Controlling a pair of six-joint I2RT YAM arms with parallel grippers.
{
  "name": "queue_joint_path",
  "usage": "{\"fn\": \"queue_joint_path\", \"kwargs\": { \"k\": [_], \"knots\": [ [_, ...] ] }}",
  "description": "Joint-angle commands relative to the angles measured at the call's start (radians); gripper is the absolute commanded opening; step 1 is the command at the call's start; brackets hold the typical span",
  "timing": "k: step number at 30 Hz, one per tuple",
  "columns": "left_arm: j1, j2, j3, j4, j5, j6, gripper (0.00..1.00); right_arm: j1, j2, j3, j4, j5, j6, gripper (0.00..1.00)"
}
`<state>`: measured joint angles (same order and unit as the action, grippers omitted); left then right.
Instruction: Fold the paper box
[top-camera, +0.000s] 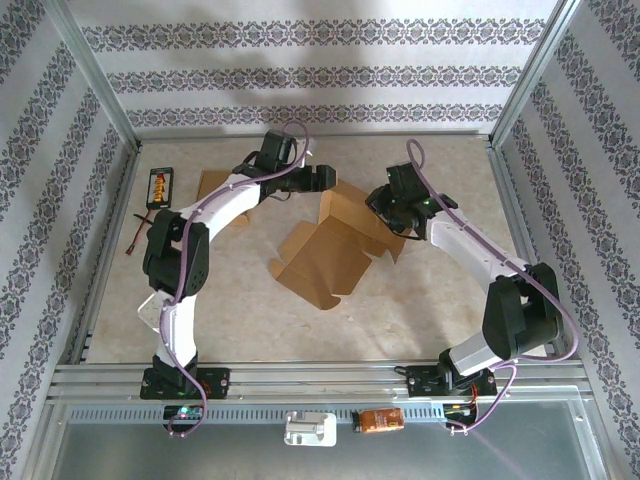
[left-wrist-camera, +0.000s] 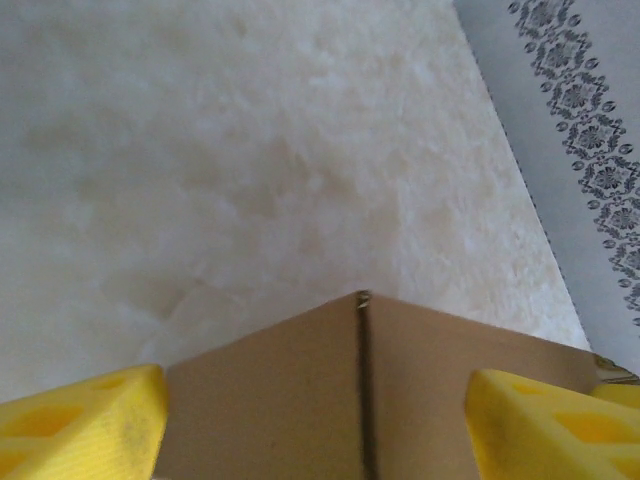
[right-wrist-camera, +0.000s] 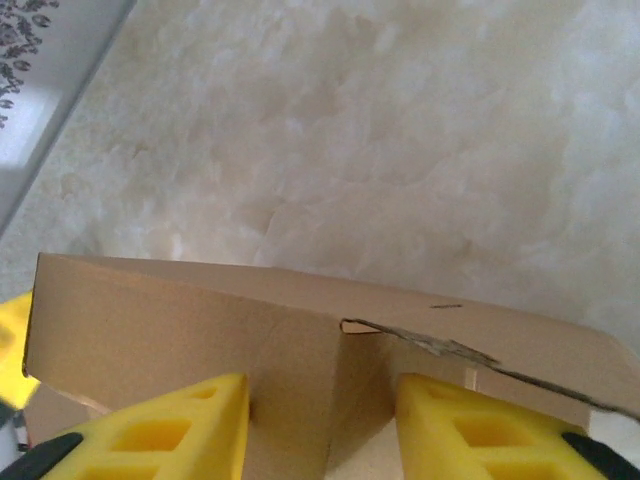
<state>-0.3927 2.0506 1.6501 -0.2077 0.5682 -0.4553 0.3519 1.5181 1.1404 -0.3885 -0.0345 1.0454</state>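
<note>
- Top view: the left arm rises from its base at the near edge, bends at a high elbow and reaches forward and to the right. Its wrist is turned so that the left gripper sits at the far edge of the paper box.
- The right arm leans out to the right, folds at the elbow and stretches back towards the centre. The right gripper is at the box's far right corner.
- The box lies near the middle of the table, between the two grippers. It is opened out, with its flaps spread and partly raised.
- A small black device lies far left, well apart from the box.
- Left wrist view: the left gripper points down over the table, with the patterned wall at the right.
- Its yellow fingers stand wide, in the two bottom corners. A creased corner of the box spans the gap between them. I cannot tell whether the pads touch the cardboard.
- Right wrist view: the right gripper points at a raised cardboard wall of the box, whose top edge is torn towards the right.
- Its fingers stand about half apart, astride an upright fold. Brown cardboard, partly in shadow, shows between the fold and the finger at the right of the frame, so the fold is not clamped on that side.
</note>
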Motion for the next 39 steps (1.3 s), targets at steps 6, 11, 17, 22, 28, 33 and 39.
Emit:
{"fn": "queue_joint_path", "kwargs": {
  "k": [6, 11, 17, 22, 28, 33, 39],
  "knots": [
    [0.01, 0.052, 0.01, 0.091, 0.137, -0.1, 0.47, 0.034, 0.065, 0.066, 0.025, -0.03, -0.12, 0.32],
    [0.011, -0.004, -0.089, 0.144, 0.131, -0.132, 0.4, 0.044, 0.091, 0.112, 0.043, -0.034, -0.221, 0.31],
    [0.008, -0.123, -0.344, 0.405, 0.108, -0.297, 0.39, 0.044, 0.142, 0.197, 0.008, -0.044, -0.354, 0.34],
    [-0.008, -0.146, -0.403, 0.446, 0.09, -0.315, 0.39, 0.039, 0.102, 0.189, -0.03, -0.027, -0.376, 0.47],
    [-0.011, -0.132, -0.359, 0.396, 0.07, -0.291, 0.4, 0.017, -0.056, 0.069, -0.075, 0.024, -0.345, 0.61],
    [-0.011, -0.104, -0.307, 0.341, 0.042, -0.265, 0.4, 0.009, -0.2, -0.12, -0.036, 0.099, -0.299, 0.62],
    [-0.011, -0.087, -0.26, 0.289, 0.022, -0.242, 0.4, 0.01, -0.193, -0.289, 0.101, 0.115, -0.236, 0.64]
  ]
}}
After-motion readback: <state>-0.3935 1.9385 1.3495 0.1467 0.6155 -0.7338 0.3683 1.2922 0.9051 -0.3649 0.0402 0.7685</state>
